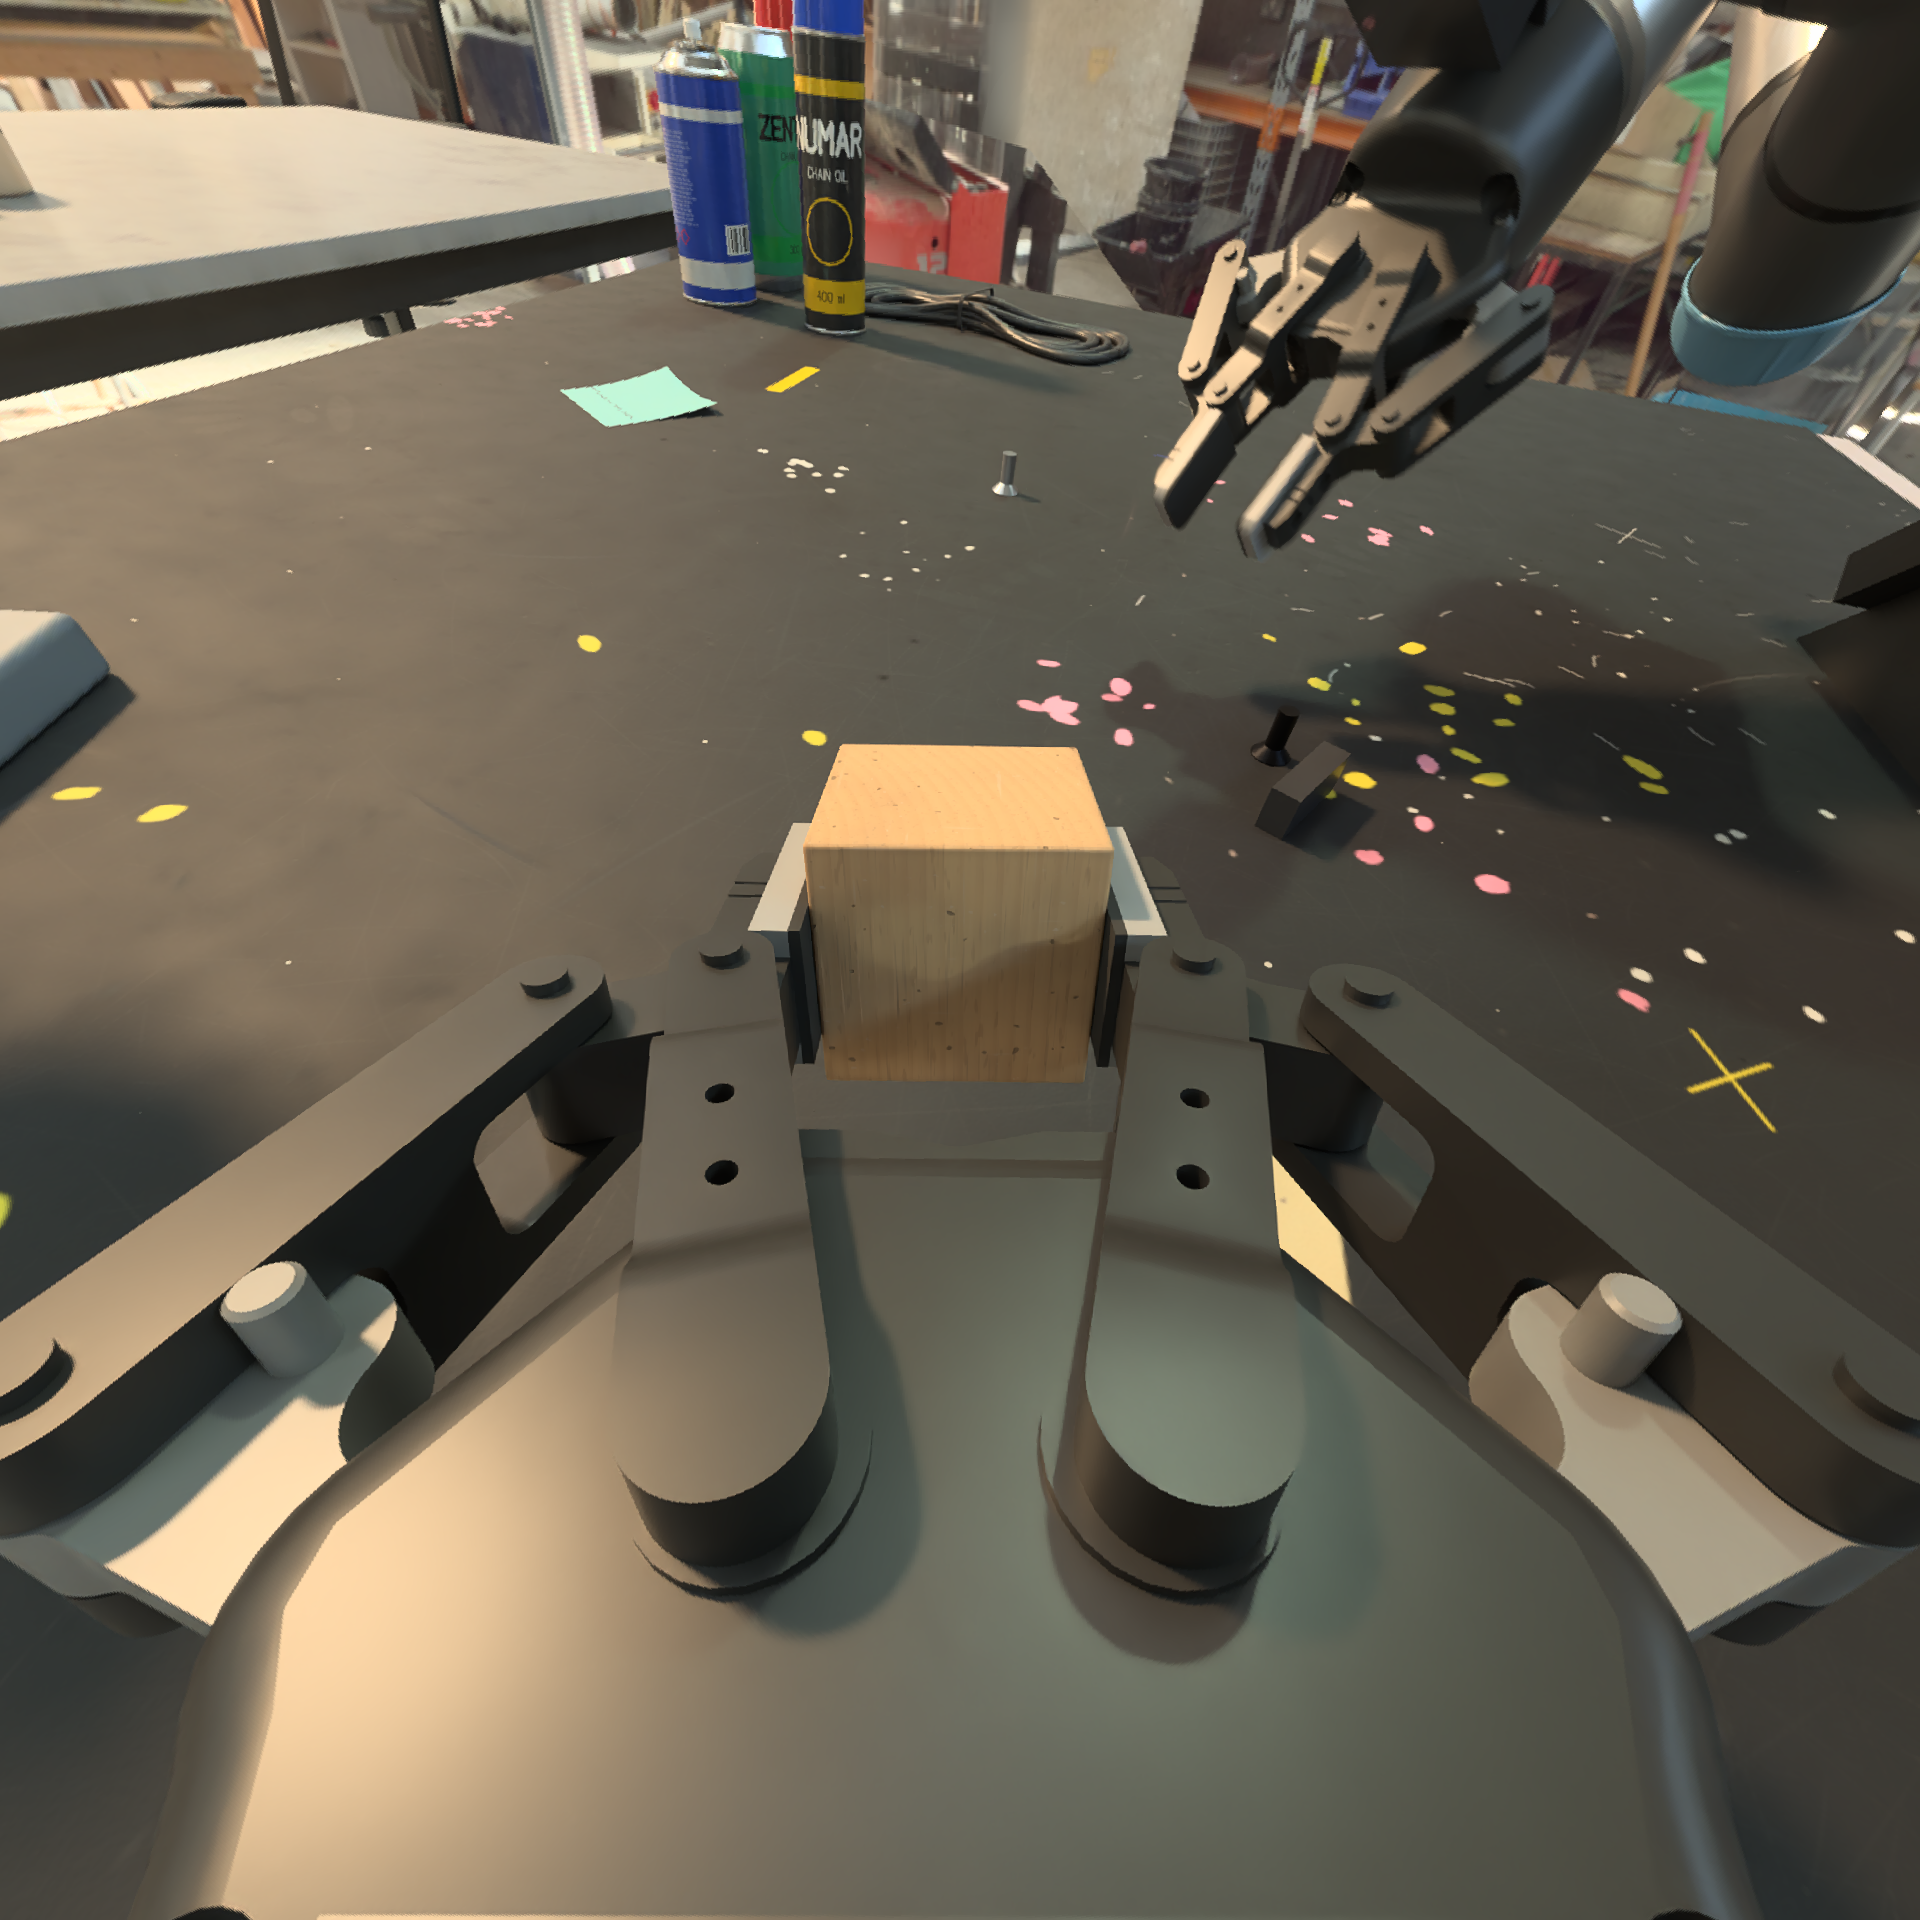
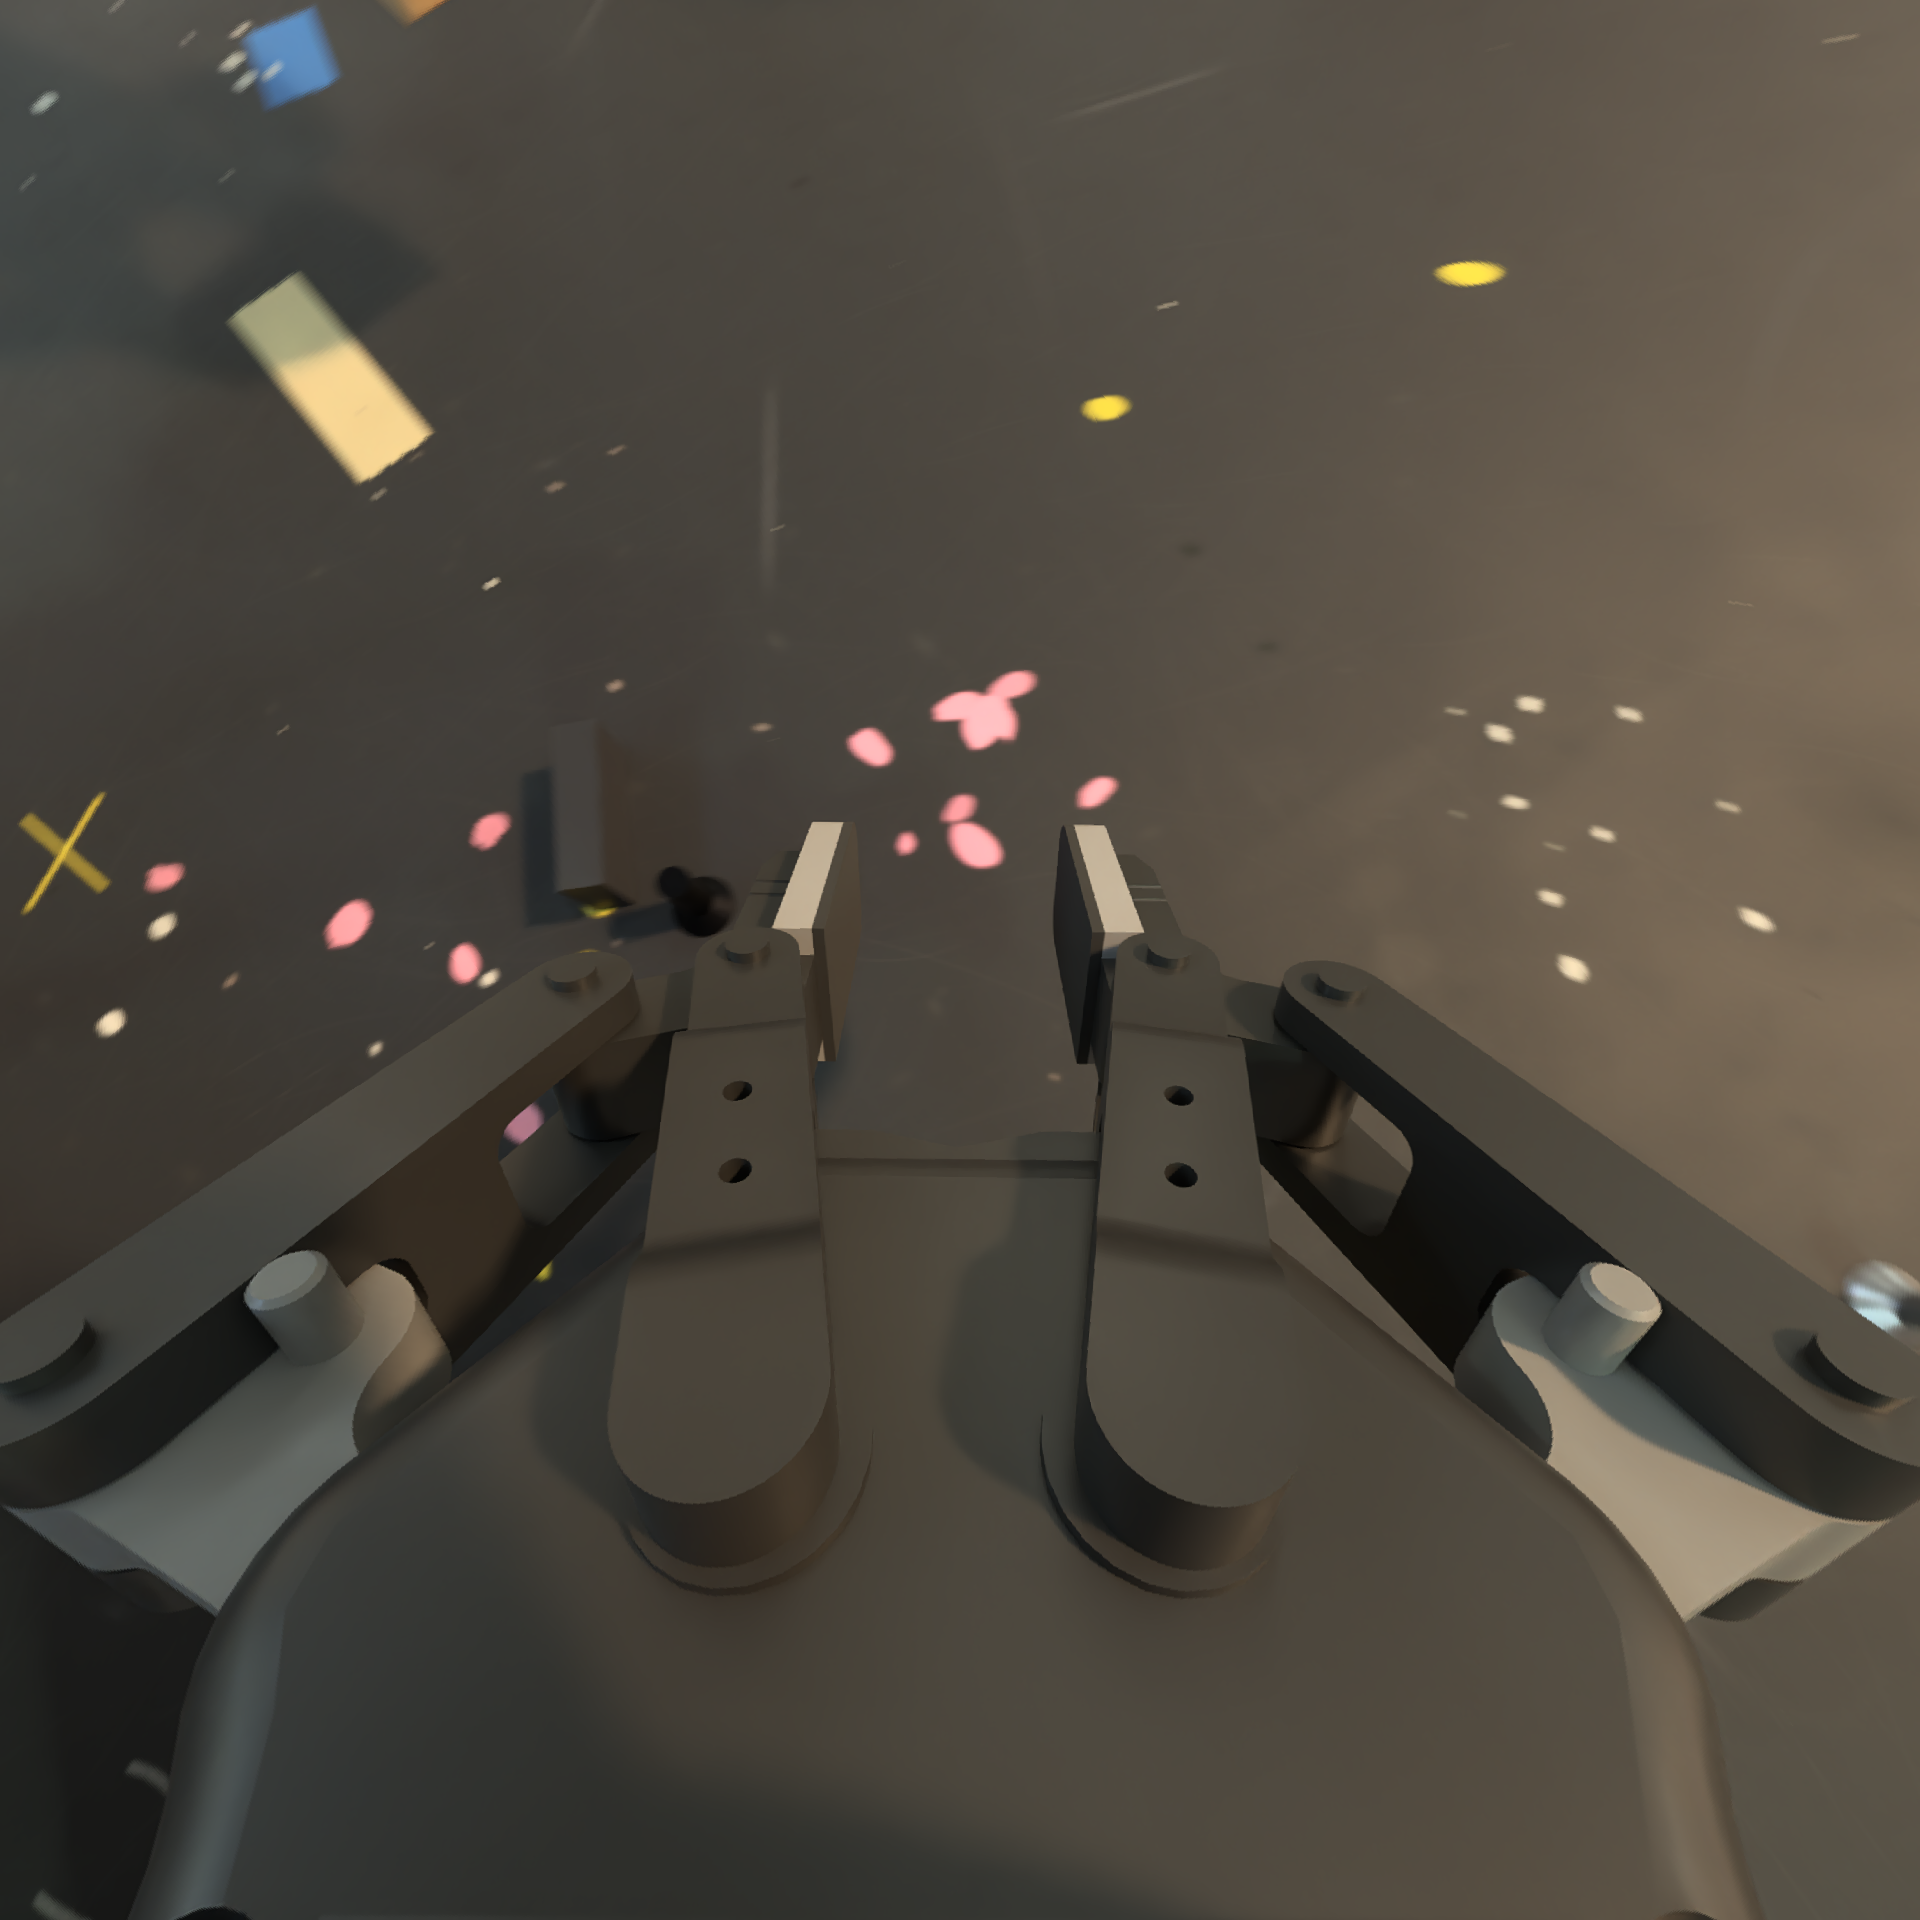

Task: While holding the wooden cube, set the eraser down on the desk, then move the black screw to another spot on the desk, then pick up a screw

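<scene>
Table: dark, paint-flecked top; cluttered workshop behind.
Left hand: clamped on the wooden cube, held above the table.
Right hand: fingers apart, gripping nothing, raised over the table.
Eraser: dark block on the table, blurred in the right wrist view.
Black screw: upright just beside the eraser, partly hidden by a finger in the right wrist view.
Silver screw: small, farther back.

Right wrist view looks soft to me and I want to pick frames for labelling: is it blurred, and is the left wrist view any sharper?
Right wrist view: desk speckles are smeared, the black screw and eraser blurred; the right gripper itself stays crisp. Left wrist view: sharp; the wooden cube shows clear grain, a shadow crossing its near face.
</scene>
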You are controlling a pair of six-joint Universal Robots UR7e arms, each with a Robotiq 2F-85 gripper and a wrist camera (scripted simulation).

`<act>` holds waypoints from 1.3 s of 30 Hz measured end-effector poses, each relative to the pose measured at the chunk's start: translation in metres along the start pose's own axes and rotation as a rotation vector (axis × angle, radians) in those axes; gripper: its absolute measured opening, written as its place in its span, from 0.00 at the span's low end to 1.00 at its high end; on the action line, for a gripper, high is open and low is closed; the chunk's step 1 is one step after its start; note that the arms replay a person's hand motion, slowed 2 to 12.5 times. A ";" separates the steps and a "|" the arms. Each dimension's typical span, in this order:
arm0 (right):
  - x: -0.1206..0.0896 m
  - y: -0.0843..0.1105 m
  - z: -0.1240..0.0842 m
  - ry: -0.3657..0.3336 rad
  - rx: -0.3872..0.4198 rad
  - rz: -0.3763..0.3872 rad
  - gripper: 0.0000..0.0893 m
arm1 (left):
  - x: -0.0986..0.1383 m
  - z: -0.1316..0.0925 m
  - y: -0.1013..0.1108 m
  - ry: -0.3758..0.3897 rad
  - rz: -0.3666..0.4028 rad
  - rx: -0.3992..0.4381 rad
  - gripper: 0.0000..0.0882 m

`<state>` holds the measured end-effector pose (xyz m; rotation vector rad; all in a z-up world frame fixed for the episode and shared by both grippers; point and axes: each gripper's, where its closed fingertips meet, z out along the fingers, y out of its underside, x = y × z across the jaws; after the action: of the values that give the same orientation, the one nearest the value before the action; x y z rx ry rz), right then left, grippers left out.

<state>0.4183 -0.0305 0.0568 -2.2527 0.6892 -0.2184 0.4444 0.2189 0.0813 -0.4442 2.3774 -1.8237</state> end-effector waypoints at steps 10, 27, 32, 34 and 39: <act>0.099 0.010 -0.041 0.329 0.098 0.286 0.35 | 0.000 0.000 0.000 0.001 -0.003 -0.004 0.45; 0.194 0.058 -0.066 0.639 0.000 0.616 0.43 | 0.001 0.000 0.000 -0.001 0.014 -0.003 0.45; 0.198 0.068 -0.054 0.619 -0.070 0.652 0.44 | 0.002 0.000 0.001 -0.001 0.019 -0.005 0.45; 0.198 0.069 -0.049 0.605 -0.087 0.653 0.44 | 0.002 0.000 0.001 -0.001 0.020 -0.005 0.45; 0.203 0.072 -0.040 0.607 -0.122 0.643 0.44 | 0.002 0.000 0.001 -0.001 0.022 -0.003 0.45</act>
<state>0.5446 -0.2059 0.0227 -1.9424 1.7359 -0.5546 0.4422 0.2183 0.0809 -0.4178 2.3758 -1.8105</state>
